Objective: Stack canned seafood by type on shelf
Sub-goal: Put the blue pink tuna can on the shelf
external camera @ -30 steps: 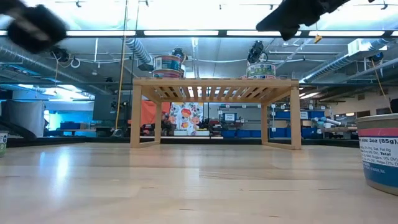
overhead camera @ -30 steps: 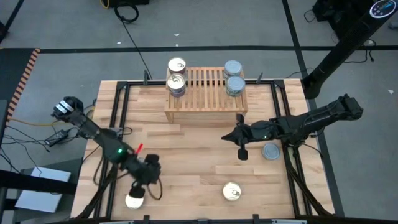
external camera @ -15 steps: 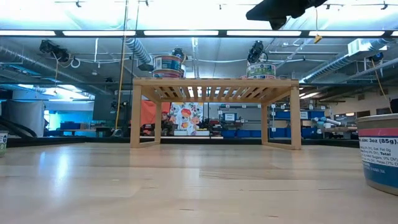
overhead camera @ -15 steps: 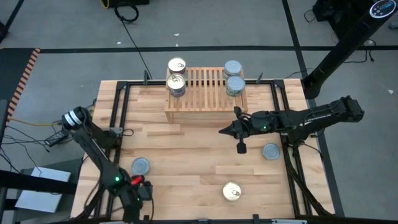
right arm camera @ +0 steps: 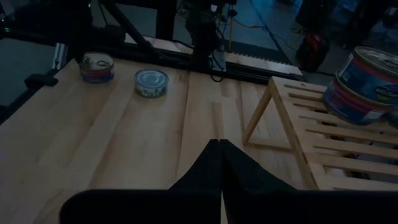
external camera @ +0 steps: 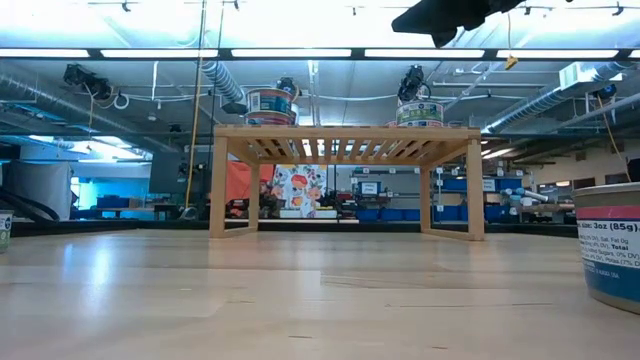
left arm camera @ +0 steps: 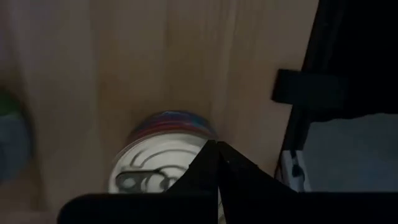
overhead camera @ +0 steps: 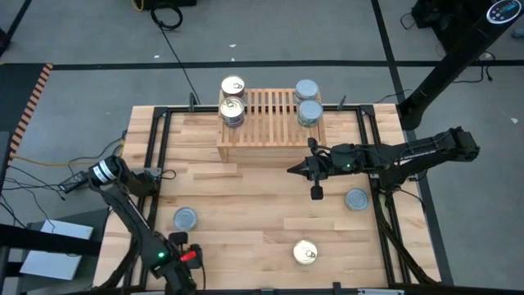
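Counter (overhead camera: pixel 246 205): shelf (overhead camera: pixel 270 131) at 12 o'clock carrying stacked tins; left claw (overhead camera: pixel 176 274) at 7, clenched, empty; right claw (overhead camera: pixel 295 170) centre, clenched, empty.

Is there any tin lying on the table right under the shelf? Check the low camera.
No: in the low view the table under the shelf shows bare wood between its legs.

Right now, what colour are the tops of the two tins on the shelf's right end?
Blue-grey silver tops on both tins; the high view shows them best.
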Robot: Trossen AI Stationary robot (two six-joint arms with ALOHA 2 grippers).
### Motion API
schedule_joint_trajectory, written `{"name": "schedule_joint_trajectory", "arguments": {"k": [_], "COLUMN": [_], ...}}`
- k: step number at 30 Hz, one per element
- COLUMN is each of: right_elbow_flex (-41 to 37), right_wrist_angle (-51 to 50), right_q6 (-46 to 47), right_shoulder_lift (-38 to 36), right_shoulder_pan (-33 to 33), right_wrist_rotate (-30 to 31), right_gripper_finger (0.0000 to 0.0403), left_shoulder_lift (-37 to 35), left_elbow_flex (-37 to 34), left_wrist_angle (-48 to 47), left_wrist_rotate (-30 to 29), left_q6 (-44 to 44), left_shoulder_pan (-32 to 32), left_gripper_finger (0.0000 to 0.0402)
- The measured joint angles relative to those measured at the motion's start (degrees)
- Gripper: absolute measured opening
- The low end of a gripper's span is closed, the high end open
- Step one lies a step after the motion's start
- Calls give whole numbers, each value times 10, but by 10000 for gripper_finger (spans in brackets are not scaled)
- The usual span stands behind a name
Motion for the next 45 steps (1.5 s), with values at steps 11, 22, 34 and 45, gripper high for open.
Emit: {"name": "schedule_joint_trajectory", "arguments": {"k": [11,22,34,45], "right_elbow_flex": [0,0,0,0], "right_wrist_angle": [0,2,2,2], "right_q6": [0,-2,-1,-1], "right_shoulder_lift": [0,0,0,0], "right_shoulder_pan": [0,0,0,0], "right_wrist_rotate": [-1,-1,1,0], "right_gripper_finger": [5,7,7,7], "left_shoulder_lift": [0,3,13,15], "left_elbow_flex": [13,-14,-17,-19], "left_wrist_angle": [-60,-23,-25,-21], "left_wrist_rotate": [-21,-31,-93,-180], "left_q6": [-38,-91,-57,-29], "left_shoulder_pan": [-5,-13,-2,20], "left_gripper_finger": [2,2,2,2]}}
